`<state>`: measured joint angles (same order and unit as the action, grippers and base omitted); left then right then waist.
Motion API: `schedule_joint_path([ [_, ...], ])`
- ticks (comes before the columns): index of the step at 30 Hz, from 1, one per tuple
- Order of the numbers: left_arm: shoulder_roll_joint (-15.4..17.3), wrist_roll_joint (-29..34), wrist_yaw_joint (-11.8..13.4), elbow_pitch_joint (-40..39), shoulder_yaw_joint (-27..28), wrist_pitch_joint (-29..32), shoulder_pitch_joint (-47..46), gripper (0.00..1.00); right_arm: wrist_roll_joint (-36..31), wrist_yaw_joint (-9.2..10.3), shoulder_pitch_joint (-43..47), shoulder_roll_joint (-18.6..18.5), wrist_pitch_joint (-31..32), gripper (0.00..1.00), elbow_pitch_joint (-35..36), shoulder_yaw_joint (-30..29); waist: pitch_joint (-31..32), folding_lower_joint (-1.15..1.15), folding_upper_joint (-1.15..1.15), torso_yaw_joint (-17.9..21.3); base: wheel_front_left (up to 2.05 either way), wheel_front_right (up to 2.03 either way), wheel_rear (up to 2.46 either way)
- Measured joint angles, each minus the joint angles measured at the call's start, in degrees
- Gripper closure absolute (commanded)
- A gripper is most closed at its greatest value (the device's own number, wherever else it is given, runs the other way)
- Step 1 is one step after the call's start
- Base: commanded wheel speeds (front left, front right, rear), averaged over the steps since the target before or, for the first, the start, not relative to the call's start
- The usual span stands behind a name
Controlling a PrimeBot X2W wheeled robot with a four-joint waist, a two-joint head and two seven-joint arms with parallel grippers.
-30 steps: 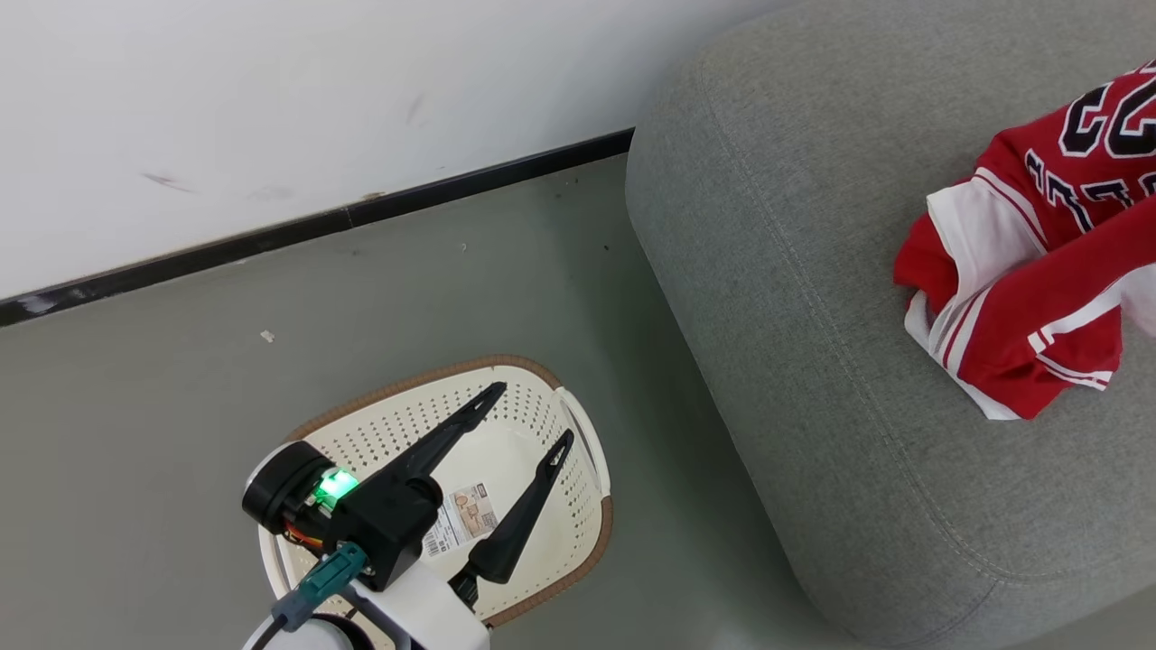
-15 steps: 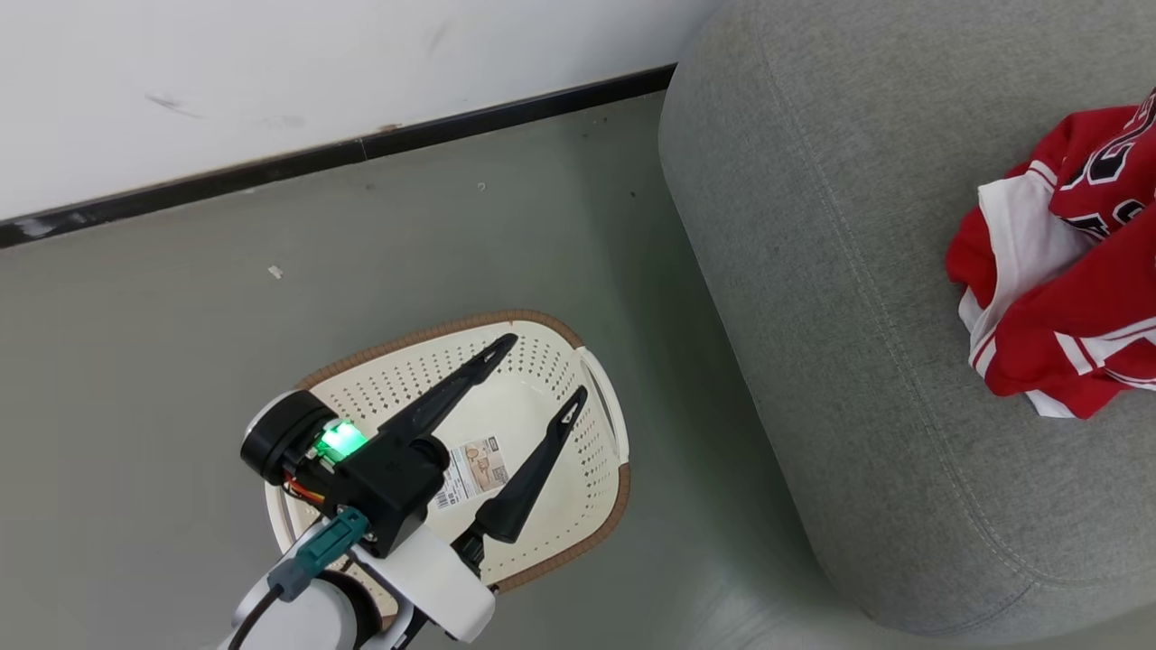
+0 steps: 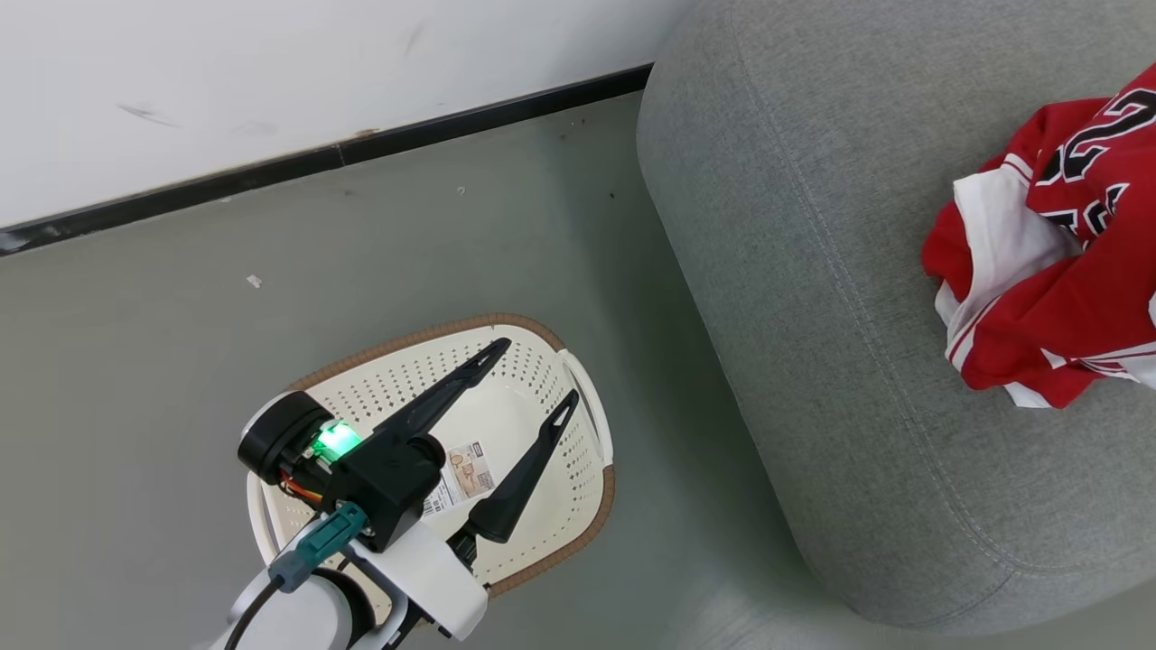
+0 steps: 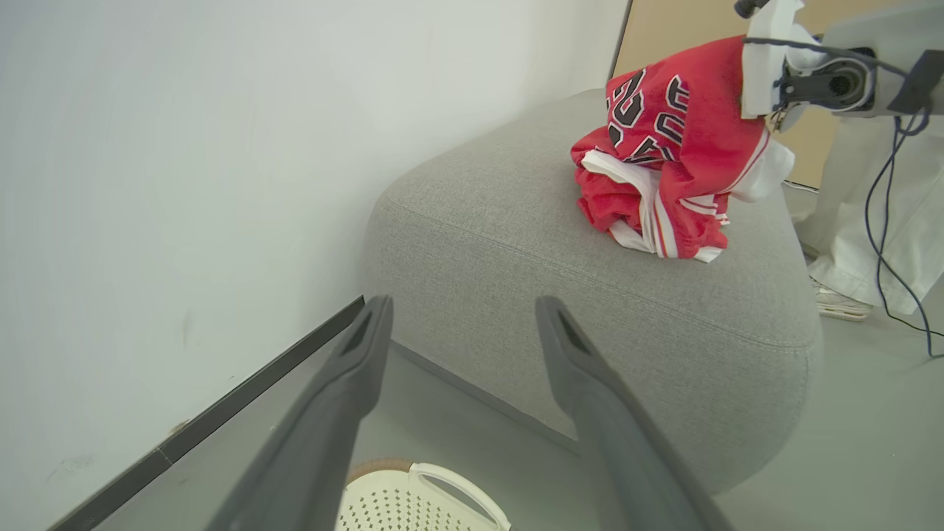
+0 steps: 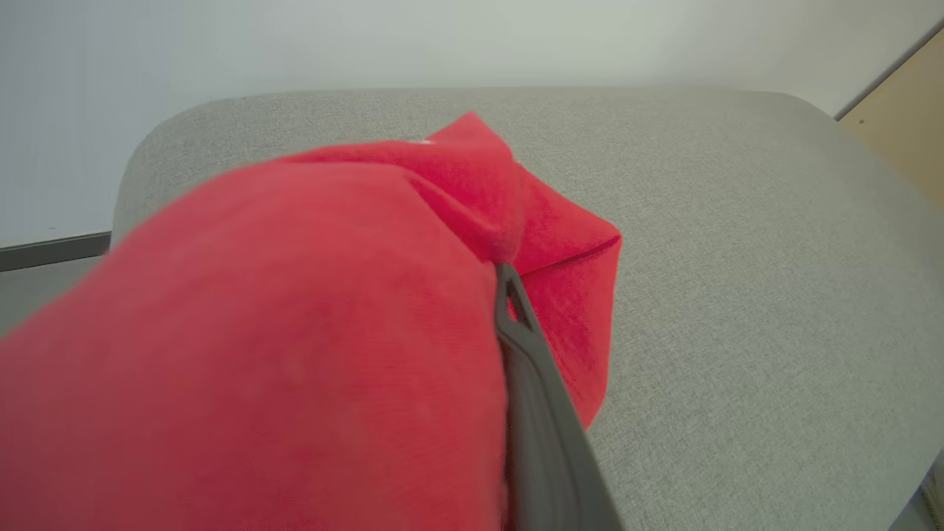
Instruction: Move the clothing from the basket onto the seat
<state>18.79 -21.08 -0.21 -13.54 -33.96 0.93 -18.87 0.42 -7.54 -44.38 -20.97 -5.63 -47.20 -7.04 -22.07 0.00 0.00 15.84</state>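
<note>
Grey-green floor (image 3: 163, 379): white basket (image 3: 578, 492) stands on it at 7 o'clock, label sticker (image 3: 461, 483) on its bottom. Grey sofa (image 3: 858, 361) on the floor at 3 o'clock, near the basket, not touching. Small white scrap (image 3: 254, 281) at 9 o'clock. Sofa top: bunched red clothes (image 3: 1066, 298) at 3 o'clock, lower folds touching the cushion.

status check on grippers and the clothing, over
Left gripper open, above the basket. Right gripper shut on the clothing, its lower folds resting on the seat. Basket shows no clothes; nothing in the way.
</note>
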Motion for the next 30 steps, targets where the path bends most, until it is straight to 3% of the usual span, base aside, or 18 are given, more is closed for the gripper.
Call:
schedule_joint_path([
  [1, 0.0, -0.01, -0.01, 0.13, 0.0, 0.0, 0.0, 0.0, 0.04, -0.01, 0.22, 0.11, -0.4, 1.0, -0.04, -0.08, 0.15, 0.0, 0.0, 0.14, 0.0, 0.0, 0.0],
  [5, -0.04, -0.09, -0.29, 0.87, -0.12, -0.03, 0.0, 0.0, 0.31, 0.0, 0.7, 0.75, -1.65, 0.54, -1.23, -0.66, 0.81, 0.0, 0.0, 0.71, 0.0, 0.0, 0.0],
  [6, -0.09, -0.1, -0.45, 1.07, -0.22, -0.07, 0.0, 0.0, 0.58, 0.0, 0.7, 0.8, -1.9, 0.26, -1.43, -0.65, 1.0, 0.0, 0.0, 0.86, 0.0, 0.0, 0.0],
  [8, -0.16, -0.11, -0.45, 1.4, -0.34, -0.08, 0.0, 0.0, 0.91, 0.0, 0.7, 0.79, -2.54, 0.0, -1.55, -0.45, 1.4, 0.0, 0.0, 1.18, 0.0, 0.0, 0.0],
  [30, -0.63, -1.48, -0.53, 3.22, -0.54, -1.27, 0.52, 0.0, 6.06, 0.0, 4.83, -1.51, -3.43, 0.0, -0.81, 10.73, 5.25, 0.0, 0.0, 6.07, 0.0, 0.0, 0.0],
])
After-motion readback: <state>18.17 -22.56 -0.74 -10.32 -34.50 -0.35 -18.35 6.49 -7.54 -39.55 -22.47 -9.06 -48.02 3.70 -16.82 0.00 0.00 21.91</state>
